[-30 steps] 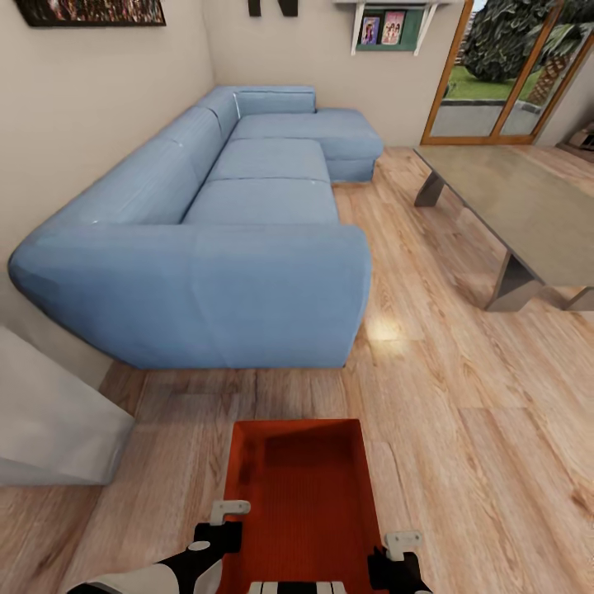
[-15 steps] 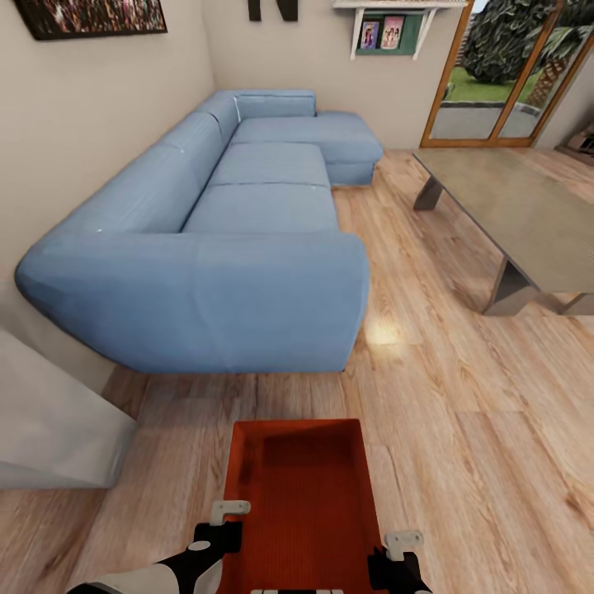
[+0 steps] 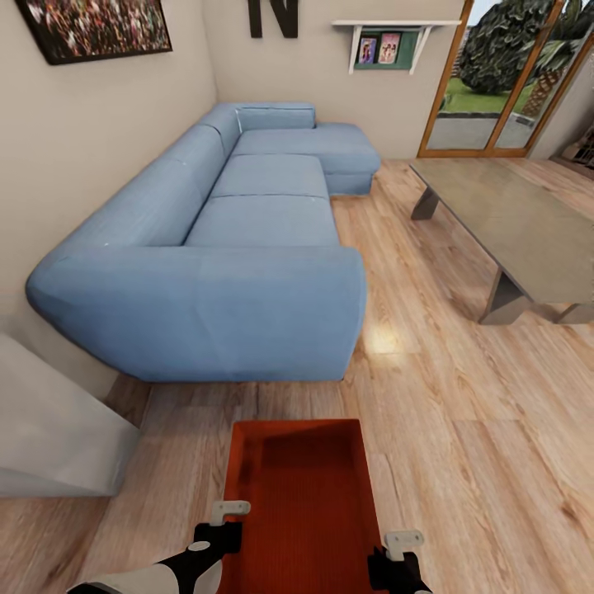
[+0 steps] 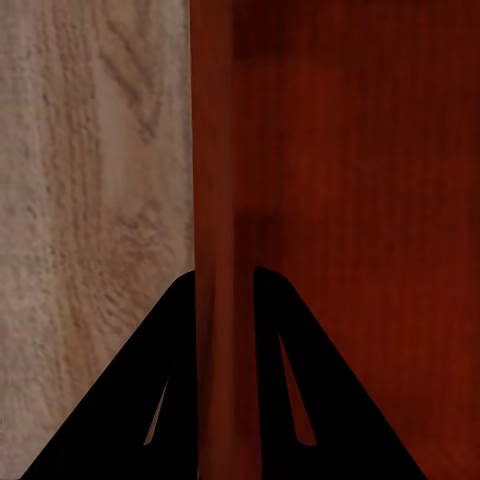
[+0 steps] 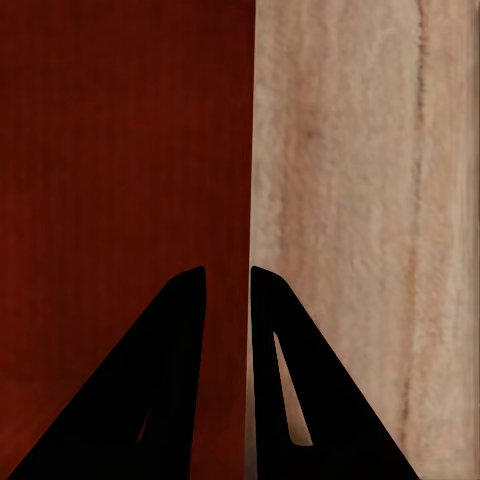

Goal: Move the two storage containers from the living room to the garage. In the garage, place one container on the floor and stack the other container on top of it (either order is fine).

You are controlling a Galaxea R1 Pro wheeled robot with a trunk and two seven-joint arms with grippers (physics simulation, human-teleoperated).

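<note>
Holding one storage container [image 3: 299, 503] out in front of its body, the robot stands in the living room, a little way back from the end of the blue sofa [image 3: 223, 272]. The orange-red bin is above the light wood floor [image 3: 462, 429], not resting on it as far as I can judge. Its long way points from the robot toward the sofa, and its short way runs from arm to arm.

The left gripper [image 4: 227, 290] pinches the bin's left wall: in the left wrist view the thin red wall runs right between the two dark fingers. The right gripper [image 5: 228, 290] is on the bin's right wall. Its two fingers are close together at the wall's edge, with the red bin on one side and wood floor on the other, so it looks to be pinching that wall too.

Each arm is just as near to the bin as the other, one on each long side. The sofa blocks the way straight ahead. The grey low table [image 3: 511, 223] stands off to the right of the sofa, with bare floor between them. I think the robot must turn away from the sofa to carry the bin to the garage.
</note>
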